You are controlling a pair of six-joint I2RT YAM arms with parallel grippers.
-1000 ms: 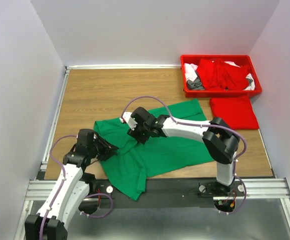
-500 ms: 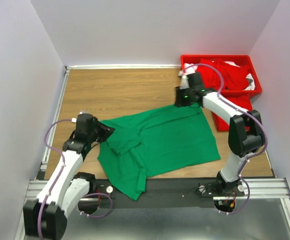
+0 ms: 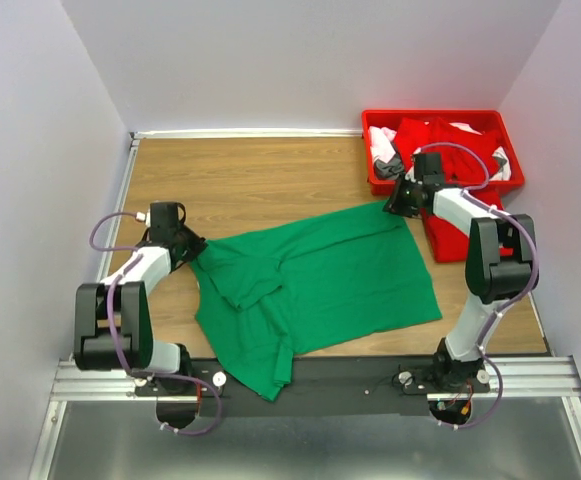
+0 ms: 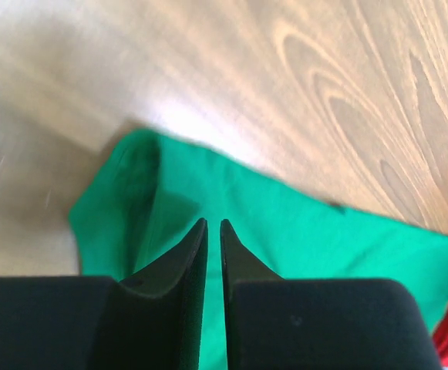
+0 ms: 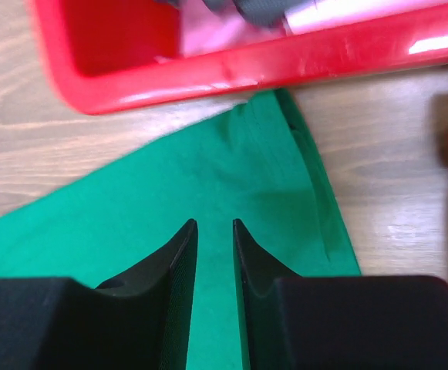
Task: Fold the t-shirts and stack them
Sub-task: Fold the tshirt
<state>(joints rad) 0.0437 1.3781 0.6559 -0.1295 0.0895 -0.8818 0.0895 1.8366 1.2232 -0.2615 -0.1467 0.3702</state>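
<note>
Green t-shirt lay spread out, still unfolded; one folded red t-shirt sat beside the red bin, with more garments inside. Left gripper was closing above a green corner; right gripper was nearly closed, its hold unclear.

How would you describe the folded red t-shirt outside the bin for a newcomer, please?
On the wooden table, a red plastic bin stands at the far right corner. Just on its near side a folded red t-shirt lies flat, partly under the right arm. Unlike the red clothes heaped in the bin, it is folded; the green t-shirt beside it is spread open.
</note>
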